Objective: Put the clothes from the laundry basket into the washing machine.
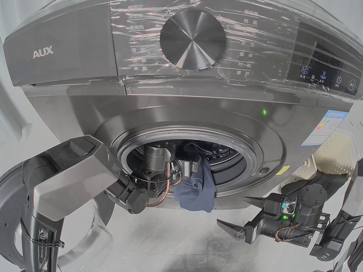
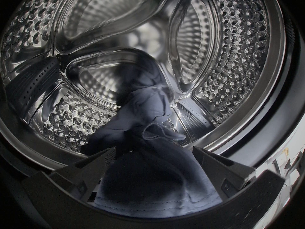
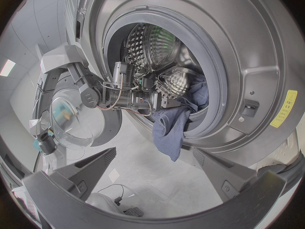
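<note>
A dark blue garment [image 1: 196,189] hangs over the lower rim of the washing machine's round opening [image 1: 242,148], half inside the drum and half outside. My left gripper [image 1: 194,167] is at the mouth of the drum, right above the garment. In the left wrist view its fingers [image 2: 95,166] stand wide apart, open, with the garment [image 2: 149,118] bunched between and beyond them on the drum [image 2: 241,48] floor. My right gripper [image 1: 232,212] hangs open and empty below and right of the opening, looking at the garment [image 3: 171,128] and the left gripper [image 3: 178,104].
The glass door [image 1: 87,238] is swung open at the left, behind the left arm. A cream perforated basket wall [image 1: 336,155] stands at the right beside the machine. Grey floor [image 1: 170,238] lies below the opening.
</note>
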Robot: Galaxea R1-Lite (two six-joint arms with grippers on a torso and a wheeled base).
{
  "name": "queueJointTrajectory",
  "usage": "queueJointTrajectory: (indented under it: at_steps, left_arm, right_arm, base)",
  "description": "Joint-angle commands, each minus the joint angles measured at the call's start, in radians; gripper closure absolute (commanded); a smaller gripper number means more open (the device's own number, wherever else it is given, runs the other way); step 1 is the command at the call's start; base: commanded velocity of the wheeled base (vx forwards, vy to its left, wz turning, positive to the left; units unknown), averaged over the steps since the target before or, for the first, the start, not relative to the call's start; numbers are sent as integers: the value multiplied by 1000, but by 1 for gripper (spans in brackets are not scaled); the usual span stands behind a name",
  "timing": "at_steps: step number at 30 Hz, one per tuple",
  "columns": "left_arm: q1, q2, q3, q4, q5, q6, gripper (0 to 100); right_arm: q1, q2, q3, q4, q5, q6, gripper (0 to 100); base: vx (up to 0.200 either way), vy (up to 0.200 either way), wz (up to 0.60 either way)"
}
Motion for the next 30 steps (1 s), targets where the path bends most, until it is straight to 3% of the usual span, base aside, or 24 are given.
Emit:
queueJointTrajectory:
  at_steps: [1, 8, 11, 16, 25, 26, 30]
  left_arm:
    - [-12, -34, 16, -6, -5, 1, 0]
    - [-23, -46, 25, -4, -3, 2, 0]
    - [-21, -35, 57, -4, -3, 31, 0]
    - [-30, 0, 68, 0, -6, 79, 0]
    - [-21, 74, 37, -6, -12, 114, 0]
    - [-18, 80, 25, -6, -12, 116, 100]
    - [-10, 74, -18, -4, -15, 108, 100]
  right_arm:
    - [0, -1, 0, 0, 0, 0, 0]
    - [2, -8, 18, 1, 0, 2, 0]
    - [17, -46, 94, -3, 13, -9, 0]
    - [23, -47, 101, 0, 22, -12, 0]
    - [37, -43, 98, 1, 22, -9, 0]
    - [37, -43, 98, 1, 22, -9, 0]
    - [35, -43, 98, 1, 22, -9, 0]
  base:
    - [0, 0, 0]
    - [0, 0, 0]
    - [0, 0, 0]
    - [0, 0, 0]
    - [0, 0, 0]
    - [0, 0, 0]
    - [0, 0, 0]
